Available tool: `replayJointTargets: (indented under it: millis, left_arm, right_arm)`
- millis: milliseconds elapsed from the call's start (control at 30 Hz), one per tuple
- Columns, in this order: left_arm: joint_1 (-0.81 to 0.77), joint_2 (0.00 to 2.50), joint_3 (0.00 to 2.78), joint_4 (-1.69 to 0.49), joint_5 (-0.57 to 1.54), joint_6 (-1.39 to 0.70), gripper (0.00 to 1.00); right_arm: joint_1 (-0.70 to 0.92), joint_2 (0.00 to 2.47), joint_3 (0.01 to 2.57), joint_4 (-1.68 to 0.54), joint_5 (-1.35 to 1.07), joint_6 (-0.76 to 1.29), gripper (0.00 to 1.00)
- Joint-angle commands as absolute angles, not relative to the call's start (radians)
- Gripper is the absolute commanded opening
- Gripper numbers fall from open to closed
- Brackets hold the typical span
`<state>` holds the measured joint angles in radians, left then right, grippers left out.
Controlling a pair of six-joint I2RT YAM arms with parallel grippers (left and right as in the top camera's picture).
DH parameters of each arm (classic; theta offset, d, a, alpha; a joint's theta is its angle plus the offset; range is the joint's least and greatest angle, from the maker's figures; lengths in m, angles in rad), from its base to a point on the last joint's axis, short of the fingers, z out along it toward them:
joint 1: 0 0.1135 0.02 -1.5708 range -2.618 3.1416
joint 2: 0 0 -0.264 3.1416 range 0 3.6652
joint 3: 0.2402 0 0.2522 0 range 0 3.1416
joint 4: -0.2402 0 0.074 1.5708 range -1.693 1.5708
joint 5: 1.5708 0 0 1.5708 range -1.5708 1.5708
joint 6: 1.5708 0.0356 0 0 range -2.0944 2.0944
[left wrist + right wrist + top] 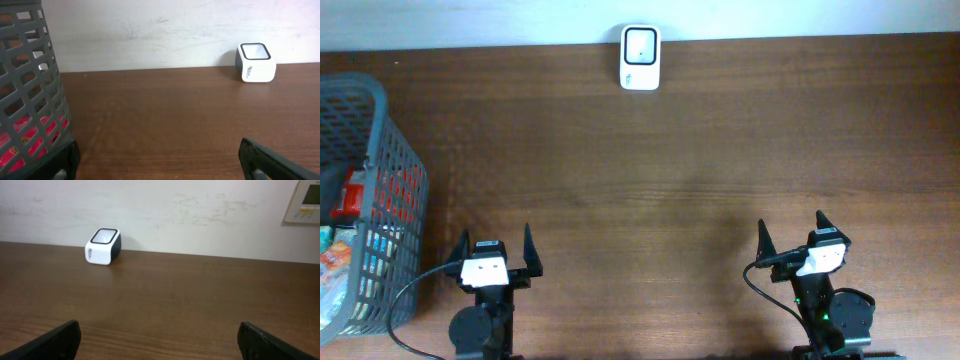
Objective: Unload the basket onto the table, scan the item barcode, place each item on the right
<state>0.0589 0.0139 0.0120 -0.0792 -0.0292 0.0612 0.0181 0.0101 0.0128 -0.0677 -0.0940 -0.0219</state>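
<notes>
A white scanner (640, 58) stands at the middle of the far edge of the bench (650, 180), close against the pale wall. Its dark-rimmed window faces up. A grey lattice basket (380, 150) sits at the left edge of the bench, and the overhead view cuts off part of it. The items lie inside it: a red packet (353, 193) toward the far side and lighter, colourful packaging (334, 262) toward the near side. No barcode can be made out on any of them.

The left end effector (495, 240) hangs by the near edge, just beside the basket's near right corner. Its two dark fingers (270, 160) are spread wide with nothing between them. From the left wrist, the basket wall fills the left side with red showing through the lower holes. The scanner appears small, far off to the right.

The right end effector (790, 228) hangs by the near edge toward the right corner, well apart from both basket and scanner. Its fingers (50, 342) are spread just as wide and hold nothing. From the right wrist, the scanner stands to the left at the far edge, with bare wood between. A beige wall panel (306, 200) is fixed to the wall at upper right.
</notes>
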Motion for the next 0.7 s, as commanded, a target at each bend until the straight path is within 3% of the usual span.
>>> replayJointTargets:
  millis: [0,667]
  left_arm:
    - [0.055,0.007,0.009,-0.084,-0.021,0.077,0.99]
    - [0.055,0.007,0.009,-0.084,-0.004,0.076,0.99]
  right_arm:
    - [0.012,0.004,0.006,-0.072,-0.093,-0.01,0.99]
    - [0.012,0.004,0.006,-0.072,-0.093,-0.01,0.99]
